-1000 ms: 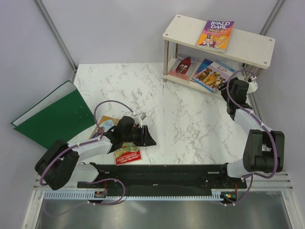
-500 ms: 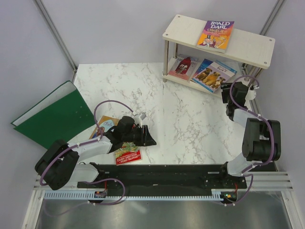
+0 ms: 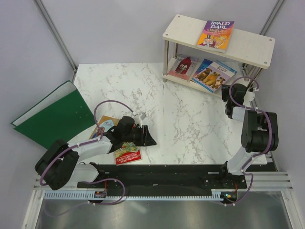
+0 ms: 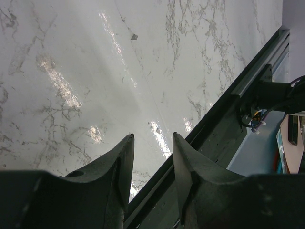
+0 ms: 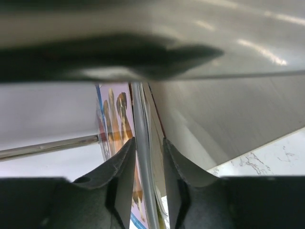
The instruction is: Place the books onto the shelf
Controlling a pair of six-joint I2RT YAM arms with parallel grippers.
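Note:
The shelf [image 3: 252, 47] stands at the back right. A purple-yellow Roald Dahl book [image 3: 215, 34] lies on its top board. A red figure book [image 3: 183, 66] and the brown dogs book [image 3: 213, 76] lie on its lower board. My right gripper [image 3: 226, 93] is at that board's right end. Its jaws [image 5: 148, 140] are open, straddling the dogs book [image 5: 113, 119] and the page edges beside it. My left gripper [image 3: 151, 139] hovers open and empty [image 4: 153, 135] over the marble. The red-green Treehouse book [image 3: 127, 155] and a tan book [image 3: 104, 125] lie beside the left arm.
A large green folder [image 3: 55, 114] overhangs the table's left edge. The black base rail [image 4: 224, 124] runs along the near edge, just under my left fingers. Grey walls stand close on both sides, and the right arm is folded up tight against the right one.
The right arm has folded in, moving its gripper left toward the lower board's end. Its jaws have narrowed. The left arm and all the books are unchanged.

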